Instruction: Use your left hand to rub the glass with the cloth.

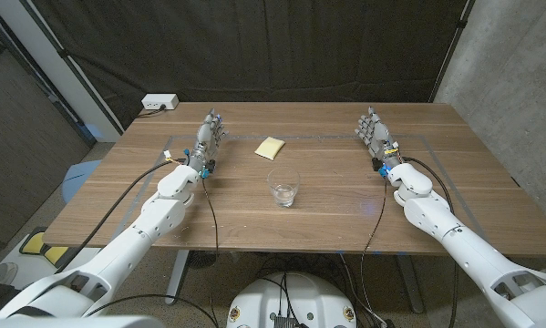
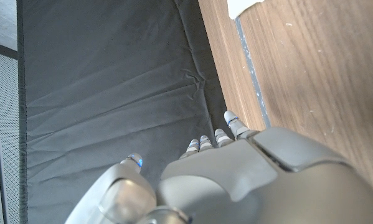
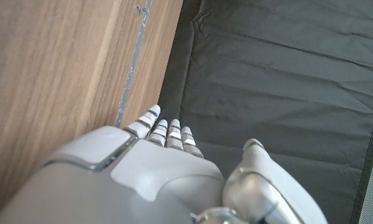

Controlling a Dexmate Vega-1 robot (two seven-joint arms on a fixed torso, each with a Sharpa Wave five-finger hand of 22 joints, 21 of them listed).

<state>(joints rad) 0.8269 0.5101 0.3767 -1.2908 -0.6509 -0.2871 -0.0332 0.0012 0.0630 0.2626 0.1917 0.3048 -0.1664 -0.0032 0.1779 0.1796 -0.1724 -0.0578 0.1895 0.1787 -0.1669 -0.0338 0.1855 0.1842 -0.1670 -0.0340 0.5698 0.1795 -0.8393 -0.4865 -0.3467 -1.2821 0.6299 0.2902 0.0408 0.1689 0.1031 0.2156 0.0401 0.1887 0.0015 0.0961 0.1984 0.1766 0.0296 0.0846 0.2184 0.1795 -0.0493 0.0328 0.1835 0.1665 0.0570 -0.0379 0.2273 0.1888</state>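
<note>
We log a brown wooden table (image 1: 118, 196) before a black fabric backdrop (image 1: 282, 46), then the robot's two grey hands: the left hand (image 1: 209, 138) and the right hand (image 1: 375, 135) stand well apart near the far edge, each released with fingers extended and holding nothing. Next come the clear drinking glass (image 1: 284, 189), upright at mid-table between the arms, and the small pale yellow folded cloth (image 1: 270, 148), lying apart beyond it, nearer the left hand; a white power strip (image 1: 159, 103), as best we can tell, sits at the far left corner.
</note>
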